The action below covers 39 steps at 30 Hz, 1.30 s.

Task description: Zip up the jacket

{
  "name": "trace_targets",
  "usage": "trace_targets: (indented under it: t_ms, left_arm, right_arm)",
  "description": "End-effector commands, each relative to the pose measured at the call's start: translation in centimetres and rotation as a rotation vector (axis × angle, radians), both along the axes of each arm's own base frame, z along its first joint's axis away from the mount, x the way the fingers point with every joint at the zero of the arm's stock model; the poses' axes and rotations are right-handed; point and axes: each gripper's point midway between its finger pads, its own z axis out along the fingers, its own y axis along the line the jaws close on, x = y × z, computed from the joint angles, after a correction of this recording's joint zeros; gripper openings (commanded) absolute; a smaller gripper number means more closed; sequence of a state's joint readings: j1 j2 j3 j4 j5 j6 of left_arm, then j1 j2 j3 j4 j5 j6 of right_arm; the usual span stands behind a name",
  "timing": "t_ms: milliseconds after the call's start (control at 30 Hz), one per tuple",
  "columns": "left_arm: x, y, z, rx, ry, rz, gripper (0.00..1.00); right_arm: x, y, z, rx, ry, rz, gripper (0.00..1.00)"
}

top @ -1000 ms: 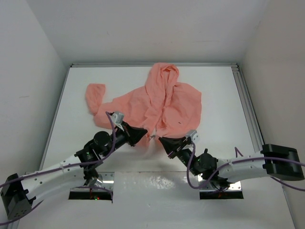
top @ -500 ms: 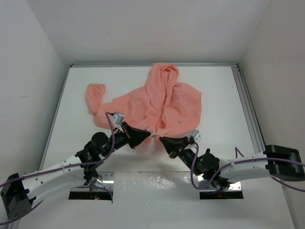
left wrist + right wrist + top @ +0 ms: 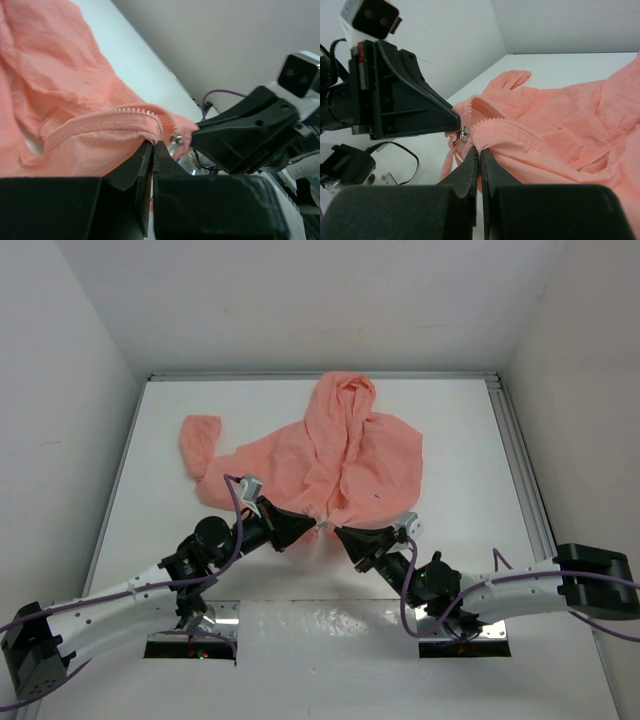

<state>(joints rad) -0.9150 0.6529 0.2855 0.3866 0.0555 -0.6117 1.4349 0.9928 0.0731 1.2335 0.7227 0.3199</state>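
Note:
The salmon-pink jacket (image 3: 340,455) lies spread on the white table, hood toward the back and front open. My left gripper (image 3: 308,524) is shut on the bottom end of one zipper edge (image 3: 125,111); the jaws pinch the fabric just below the teeth. My right gripper (image 3: 338,531) is shut on the bottom corner of the other front panel (image 3: 515,127). A small metal zipper slider (image 3: 464,134) hangs between the two grippers and also shows in the left wrist view (image 3: 176,138). The two held ends are a little apart and lifted off the table.
One sleeve (image 3: 198,440) stretches to the back left. White walls enclose the table (image 3: 170,400) on three sides. An aluminium rail (image 3: 515,450) runs along the right edge. Purple cables trail along both arms.
Both grippers have hardly moved at the jacket's bottom hem; the right one stayed in place, the left one moved slightly right. Both stay shut on the fabric.

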Motion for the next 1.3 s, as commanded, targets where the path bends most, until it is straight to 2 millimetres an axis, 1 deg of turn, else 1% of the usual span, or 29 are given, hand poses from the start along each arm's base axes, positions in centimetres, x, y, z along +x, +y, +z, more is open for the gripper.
trace_targets:
  t_ms: [0,33,133,200,233,267,333,467,500,567,600,633,700,767,800,867,1033,1100,1167,1267]
  left_arm:
    - [1.4,0.8,-0.5,0.023,0.039,0.093,0.00]
    - [1.8,1.0,-0.6,0.026,0.041,0.117,0.00]
    - [2.0,0.9,-0.7,0.031,0.043,0.124,0.00]
    - [2.0,0.7,-0.7,0.036,0.041,0.116,0.00]
    - [1.9,0.5,-1.0,0.042,0.045,0.099,0.00]
    - [1.8,0.3,-0.7,0.033,0.037,0.089,0.00]
    - [1.4,0.0,-0.5,0.023,0.030,0.064,0.00]
    - [0.3,-0.6,-0.1,0.004,0.021,-0.008,0.00]
    - [-0.2,-0.9,0.2,-0.008,0.011,-0.040,0.00]
    - [-0.7,-1.0,0.8,-0.022,-0.002,-0.071,0.00]
    - [-0.9,-1.0,1.0,-0.027,-0.006,-0.079,0.00]
    - [-1.1,-1.0,1.5,-0.038,-0.016,-0.085,0.00]
    - [-1.5,-0.9,1.9,-0.050,-0.009,-0.103,0.00]
    - [-2.0,-1.3,1.8,-0.047,-0.001,-0.140,0.00]
    - [-2.6,-1.6,2.0,-0.050,0.003,-0.177,0.00]
    - [-2.9,-1.8,1.9,-0.049,0.008,-0.197,0.00]
    - [-2.0,-1.2,1.1,-0.025,0.027,-0.132,0.00]
    - [-1.6,-0.9,1.2,-0.023,0.026,-0.101,0.00]
    - [-1.2,-0.6,0.8,-0.006,0.029,-0.073,0.00]
    - [-0.9,-0.5,0.5,0.009,0.034,-0.057,0.00]
  right_arm:
    - [-0.3,-0.2,2.2,0.083,-0.025,0.019,0.00]
    - [-0.4,-0.1,2.2,0.084,-0.025,0.029,0.00]
    - [-0.6,0.0,2.3,0.088,-0.021,0.042,0.00]
    - [-0.7,0.0,2.6,0.095,-0.025,0.051,0.00]
    - [-0.7,0.0,2.4,0.084,-0.024,0.049,0.00]
    - [-0.5,0.0,2.5,0.081,-0.019,0.038,0.00]
    - [-0.3,0.2,2.0,0.055,-0.015,0.023,0.00]
    - [0.0,0.4,1.8,0.038,-0.017,0.002,0.00]
    - [0.3,0.6,1.9,0.026,-0.015,-0.014,0.00]
    - [0.7,0.8,1.5,-0.007,-0.017,-0.038,0.00]
    - [0.8,1.0,1.7,-0.012,-0.018,-0.045,0.00]
    - [1.0,0.9,1.3,-0.029,-0.010,-0.061,0.00]
    - [1.1,1.1,0.9,-0.037,-0.007,-0.065,0.00]
    - [1.2,1.1,1.0,-0.034,-0.006,-0.068,0.00]
    - [1.2,1.2,1.0,-0.036,-0.008,-0.070,0.00]
    - [1.5,1.3,1.0,-0.051,-0.012,-0.086,0.00]
    - [1.8,1.0,0.6,-0.065,-0.003,-0.114,0.00]
    - [1.8,0.8,0.6,-0.060,-0.002,-0.117,0.00]
    - [1.8,0.7,0.5,-0.063,0.000,-0.118,0.00]
    - [1.6,0.8,0.3,-0.070,0.003,-0.106,0.00]
